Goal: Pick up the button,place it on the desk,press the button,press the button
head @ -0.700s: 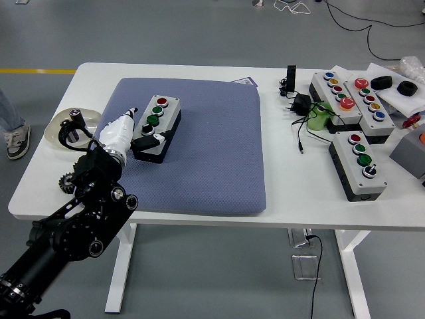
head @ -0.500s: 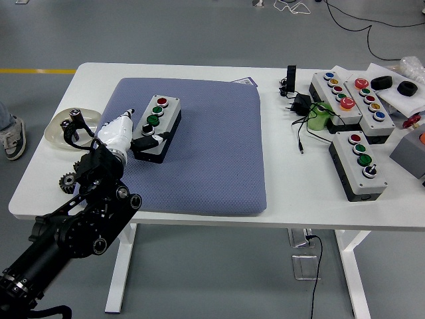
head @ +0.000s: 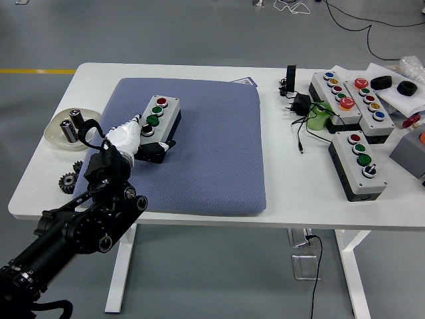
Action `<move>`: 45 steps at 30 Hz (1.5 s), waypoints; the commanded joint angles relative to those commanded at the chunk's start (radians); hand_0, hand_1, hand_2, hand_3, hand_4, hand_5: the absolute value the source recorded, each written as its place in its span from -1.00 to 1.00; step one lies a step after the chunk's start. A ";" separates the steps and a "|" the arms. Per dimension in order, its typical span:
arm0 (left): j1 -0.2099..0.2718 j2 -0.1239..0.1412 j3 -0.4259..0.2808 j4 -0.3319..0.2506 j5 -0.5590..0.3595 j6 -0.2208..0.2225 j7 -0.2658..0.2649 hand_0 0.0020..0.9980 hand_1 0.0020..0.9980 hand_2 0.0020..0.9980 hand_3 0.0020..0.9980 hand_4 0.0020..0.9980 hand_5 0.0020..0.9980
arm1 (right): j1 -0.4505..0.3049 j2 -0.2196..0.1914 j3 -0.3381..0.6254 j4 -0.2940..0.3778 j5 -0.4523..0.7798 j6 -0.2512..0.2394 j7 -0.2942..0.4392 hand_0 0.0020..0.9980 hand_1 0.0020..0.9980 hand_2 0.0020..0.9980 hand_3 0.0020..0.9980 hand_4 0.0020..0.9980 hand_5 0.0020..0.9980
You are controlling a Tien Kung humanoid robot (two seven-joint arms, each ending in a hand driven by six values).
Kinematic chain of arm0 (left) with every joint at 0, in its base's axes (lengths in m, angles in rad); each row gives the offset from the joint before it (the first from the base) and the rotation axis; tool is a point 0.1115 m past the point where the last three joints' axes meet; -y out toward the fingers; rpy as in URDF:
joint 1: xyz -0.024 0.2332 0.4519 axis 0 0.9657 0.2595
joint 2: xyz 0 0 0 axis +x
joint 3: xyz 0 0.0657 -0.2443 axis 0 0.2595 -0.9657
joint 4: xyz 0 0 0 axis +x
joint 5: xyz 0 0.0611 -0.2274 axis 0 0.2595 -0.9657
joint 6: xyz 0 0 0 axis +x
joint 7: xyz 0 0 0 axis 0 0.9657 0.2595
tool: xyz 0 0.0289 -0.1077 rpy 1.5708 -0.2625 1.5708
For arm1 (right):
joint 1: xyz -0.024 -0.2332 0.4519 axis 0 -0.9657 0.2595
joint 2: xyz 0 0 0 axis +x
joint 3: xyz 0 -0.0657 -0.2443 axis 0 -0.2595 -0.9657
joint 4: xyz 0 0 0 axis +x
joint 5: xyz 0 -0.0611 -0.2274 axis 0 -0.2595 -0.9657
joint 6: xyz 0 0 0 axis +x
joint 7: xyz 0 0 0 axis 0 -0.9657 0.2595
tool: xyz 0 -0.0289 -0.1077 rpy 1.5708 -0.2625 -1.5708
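White table point(head: 199, 73), blue mat point(head: 212, 146), left robot hand point(head: 126, 138) gripping button box point(head: 158, 119) near end

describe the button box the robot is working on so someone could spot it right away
Find the blue-grey pad covering the left half of the white table. On its upper left lies the button box, grey with a red and two green buttons, the left hand at its near end. Other boxes cluster at the table's right, off the pad.

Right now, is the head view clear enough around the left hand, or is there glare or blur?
Head view: even, soft light with faint shadows and no glare on the white table; the button box on the blue mat is sharp; the left hand looks slightly soft and hides the box's near end.
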 joint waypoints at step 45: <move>-0.086 0.000 0.050 0.234 -0.109 0.116 -0.278 -0.77 -0.63 -0.60 -0.50 0.26 -1.00 | 0.001 0.000 -0.013 0.000 -0.024 -0.001 -0.003 0.30 0.20 0.31 0.27 -0.52 -0.49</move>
